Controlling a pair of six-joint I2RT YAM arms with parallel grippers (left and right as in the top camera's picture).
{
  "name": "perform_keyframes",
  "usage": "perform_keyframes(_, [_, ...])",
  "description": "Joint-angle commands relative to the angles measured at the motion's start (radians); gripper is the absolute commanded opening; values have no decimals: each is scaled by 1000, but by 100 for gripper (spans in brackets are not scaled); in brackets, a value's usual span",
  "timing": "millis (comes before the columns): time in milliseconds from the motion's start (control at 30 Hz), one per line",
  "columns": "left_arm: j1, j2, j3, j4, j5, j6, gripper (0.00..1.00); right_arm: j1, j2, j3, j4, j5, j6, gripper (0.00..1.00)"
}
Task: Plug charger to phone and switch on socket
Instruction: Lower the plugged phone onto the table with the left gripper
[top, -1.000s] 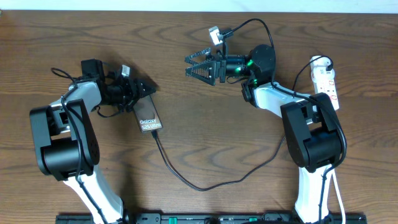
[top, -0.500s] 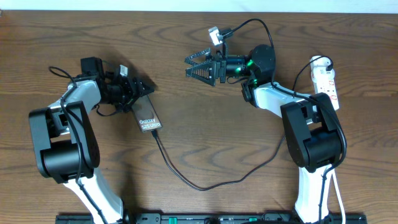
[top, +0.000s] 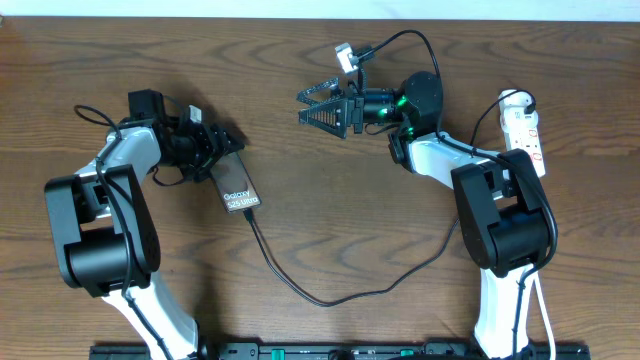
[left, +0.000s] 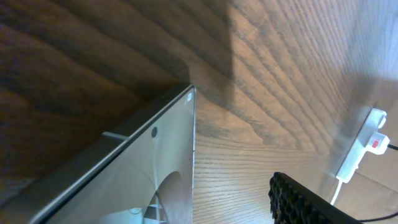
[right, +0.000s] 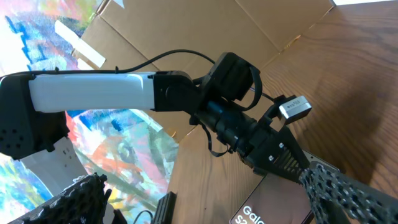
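The phone (top: 238, 188) lies flat on the wooden table, lettering up. The charger (top: 320, 299), a thin black cable, meets the phone's lower end and loops away towards the right arm. My left gripper (top: 229, 145) is at the phone's upper end, open. In the left wrist view the phone (left: 137, 168) fills the left and bare wood separates it from one of the fingers (left: 305, 202). My right gripper (top: 313, 106) hangs wide open and empty above the table's middle. The socket (top: 526, 128) lies at the far right.
The socket (left: 364, 140) shows a red switch in the left wrist view. Its white cord (top: 546, 300) runs down beside the right arm's base. A black rail (top: 340, 352) lines the front edge. Cardboard boxes (right: 205, 25) and a colourful cloth (right: 118, 137) stand beyond the table.
My left gripper has drawn back slightly to the left from the phone, with its jaws a little wider. The phone, cable and right arm have not moved.
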Motion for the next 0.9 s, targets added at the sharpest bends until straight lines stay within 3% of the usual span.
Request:
perform_keyframes(0, [11,98,-72,-57,-311,-20,73,6,-14,18,3,-2,-15,99])
perform_keyframes(867, [11,98,-72,-133,-361,-23,74,6,-14,18,3,-2,-15,99])
